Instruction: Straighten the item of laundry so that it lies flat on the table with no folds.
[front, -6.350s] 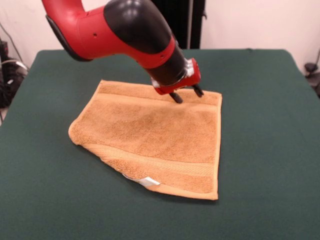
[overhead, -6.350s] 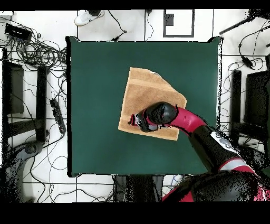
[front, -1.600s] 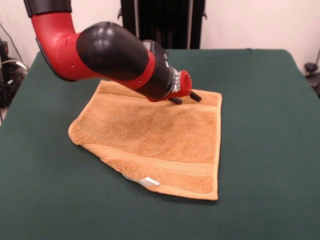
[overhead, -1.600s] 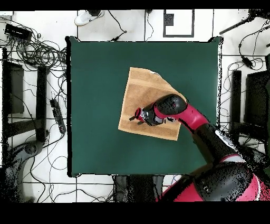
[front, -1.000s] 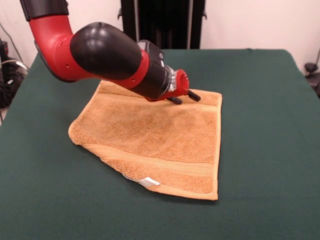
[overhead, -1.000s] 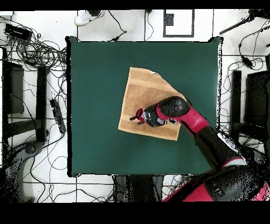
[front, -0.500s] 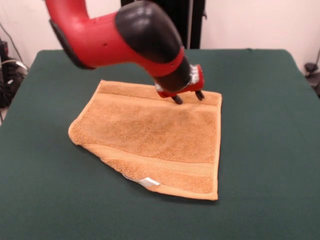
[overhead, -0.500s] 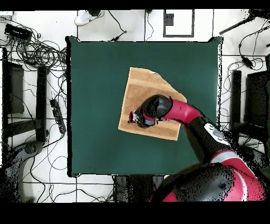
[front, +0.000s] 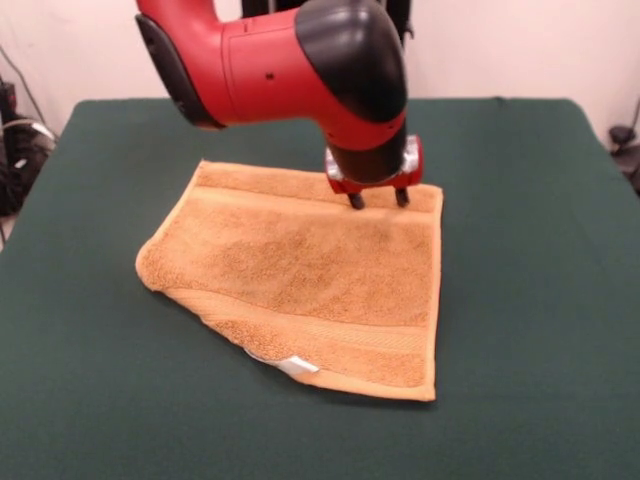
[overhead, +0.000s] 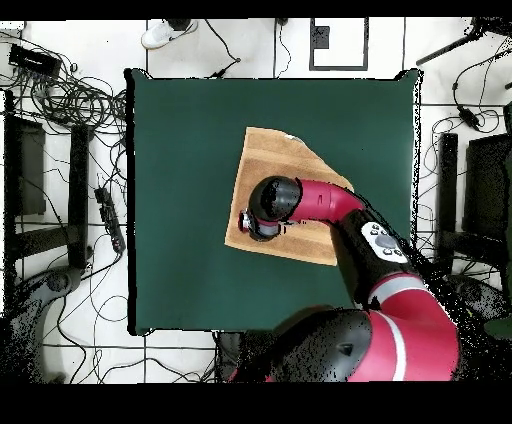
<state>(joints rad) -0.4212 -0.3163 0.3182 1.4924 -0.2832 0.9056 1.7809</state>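
On the tabletop: the green tabletop (front: 540, 300) carries one orange-tan towel (front: 300, 270), lying about mid-table and well clear of every edge.
Towel shape: not yet square; its near-left corner is tucked under, leaving a slanted folded edge along the near-left side, with a small white tag (front: 292, 366) peeking out at the near edge.
Towel bands: one flat woven band runs along the far edge, another close to the near edge.
Arm: the red and black arm (front: 300, 60) comes down over the far-right part of the towel.
Gripper: the gripper (front: 378, 199) points down at a tilt, its two dark fingers spread apart with nothing between them, tips at or just above the far band near the far-right corner; contact cannot be told.
Overhead check: the gripper (overhead: 250, 226) sits over the towel (overhead: 270, 165) near one edge, the arm hiding much of the cloth.
Step in hand: likely a first grasp or pin at the far edge.
Risk one: pinching here and pulling would drag the whole towel, since the tucked corner lies diagonally opposite.
Risk two: a deep pinch could bunch the terry and add a wrinkle.
Risk three: a shallow close on the thin band may slip off.
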